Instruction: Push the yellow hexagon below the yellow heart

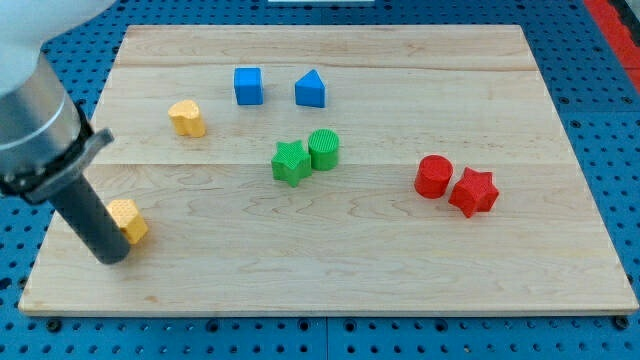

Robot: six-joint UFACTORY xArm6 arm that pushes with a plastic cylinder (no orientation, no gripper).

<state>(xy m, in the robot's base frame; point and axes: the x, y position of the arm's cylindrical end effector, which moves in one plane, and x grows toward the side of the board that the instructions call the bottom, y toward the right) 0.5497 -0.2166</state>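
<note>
The yellow hexagon (129, 220) lies near the board's left edge, low in the view. My tip (110, 255) rests on the board touching the hexagon's left lower side; the dark rod hides part of it. The yellow heart (186, 117) sits higher up, above and to the right of the hexagon, well apart from it.
A blue cube (248, 85) and a blue triangular block (311, 89) sit near the top middle. A green star (290, 162) touches a green cylinder (324, 149) at the centre. A red cylinder (433, 176) and a red star (473, 192) sit at the right. The wooden board (330, 270) ends just left of the tip.
</note>
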